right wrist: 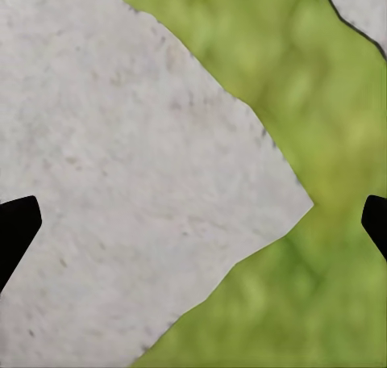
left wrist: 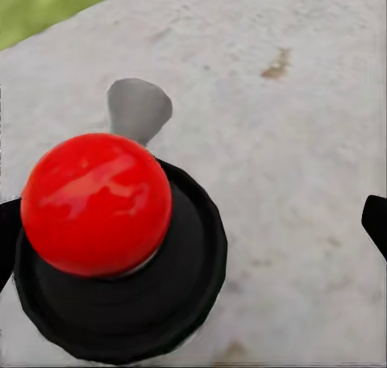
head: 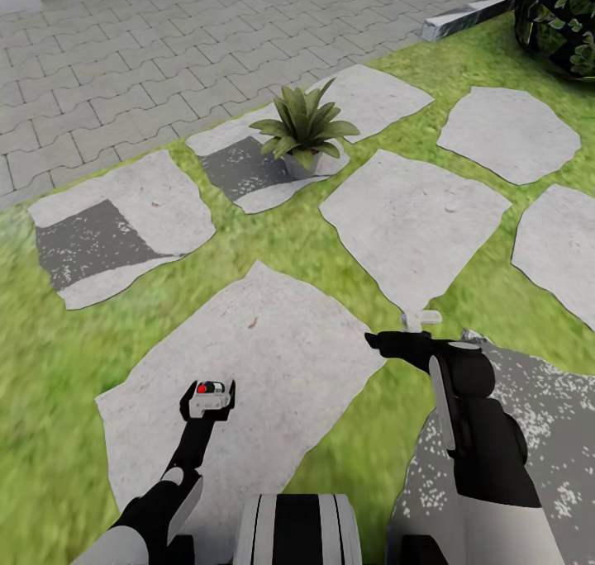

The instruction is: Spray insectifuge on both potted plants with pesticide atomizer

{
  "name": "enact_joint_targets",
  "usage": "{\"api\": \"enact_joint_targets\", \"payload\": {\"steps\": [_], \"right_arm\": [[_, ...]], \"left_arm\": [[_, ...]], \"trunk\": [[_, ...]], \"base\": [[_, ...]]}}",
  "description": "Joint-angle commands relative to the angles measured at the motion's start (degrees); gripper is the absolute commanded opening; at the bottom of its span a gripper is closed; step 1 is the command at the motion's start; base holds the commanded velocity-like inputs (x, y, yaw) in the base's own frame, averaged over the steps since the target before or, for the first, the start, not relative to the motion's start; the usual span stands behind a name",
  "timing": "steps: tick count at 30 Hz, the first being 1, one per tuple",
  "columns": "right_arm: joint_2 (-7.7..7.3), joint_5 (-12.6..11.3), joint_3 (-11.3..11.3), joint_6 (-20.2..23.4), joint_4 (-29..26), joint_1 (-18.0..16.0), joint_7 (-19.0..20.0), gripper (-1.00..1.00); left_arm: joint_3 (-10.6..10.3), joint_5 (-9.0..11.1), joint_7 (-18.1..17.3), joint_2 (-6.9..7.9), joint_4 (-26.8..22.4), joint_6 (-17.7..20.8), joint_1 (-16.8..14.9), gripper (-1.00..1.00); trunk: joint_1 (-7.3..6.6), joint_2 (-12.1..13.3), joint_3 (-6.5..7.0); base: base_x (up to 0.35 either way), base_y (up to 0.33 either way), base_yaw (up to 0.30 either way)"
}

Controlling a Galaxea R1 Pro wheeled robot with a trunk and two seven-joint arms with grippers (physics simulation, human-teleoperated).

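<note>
Head view: lawn [head: 49,367] set with flat stepping stones [head: 413,214], bordered at the far side by grey paving [head: 165,45]; grass strips separate the stones, and the wide stone ahead of the robot lies bare between both arms. One potted plant [head: 306,127], a green rosette in a grey pot, stands on a far stone near the paving edge, well apart from both grippers. A dark bush [head: 562,20] occupies the far right corner. The left gripper [head: 208,400] is extended low over the near stone, fingers open around the pesticide atomizer [head: 210,388], whose red tip faces the camera. In the left wrist view the atomizer's red tip [left wrist: 97,202] sits above a black collar, over grey stone. The right gripper [head: 421,321] reaches forward over a stone's edge; in the right wrist view its dark fingertips [right wrist: 16,227] stand wide apart, empty, above a stone corner and grass [right wrist: 322,102].
</note>
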Motion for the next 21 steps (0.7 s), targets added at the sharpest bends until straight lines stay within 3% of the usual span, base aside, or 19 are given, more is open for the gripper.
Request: {"api": "enact_joint_targets", "payload": {"steps": [1,9,10,21], "right_arm": [[0.07,0.6,-0.1,0.2,-0.05,-0.03,0.59,1.0],[0.17,0.6,-0.1,0.2,-0.05,-0.03,0.58,1.0],[0.19,0.59,-0.1,0.2,-0.05,-0.03,0.58,1.0],[0.44,0.59,-0.02,0.17,-0.05,-0.03,0.58,1.0]], "left_arm": [[-0.5,0.44,0.38,0.08,0.21,-0.2,-0.05,1.0],[-0.48,0.38,0.38,0.36,0.91,-0.2,-0.09,1.0],[-0.47,0.38,0.38,0.38,0.97,-0.2,-0.09,-1.0],[-0.47,0.39,0.38,0.47,1.12,-0.21,-0.09,-1.0]], "trunk": [[-0.01,-0.01,-0.03],[-0.01,-0.01,-0.03],[-0.01,-0.01,-0.03],[-0.01,-0.01,-0.03]], "base": [[0.0,0.0,0.0],[0.0,0.0,0.0],[0.0,0.0,0.0],[0.0,0.0,0.0]]}}
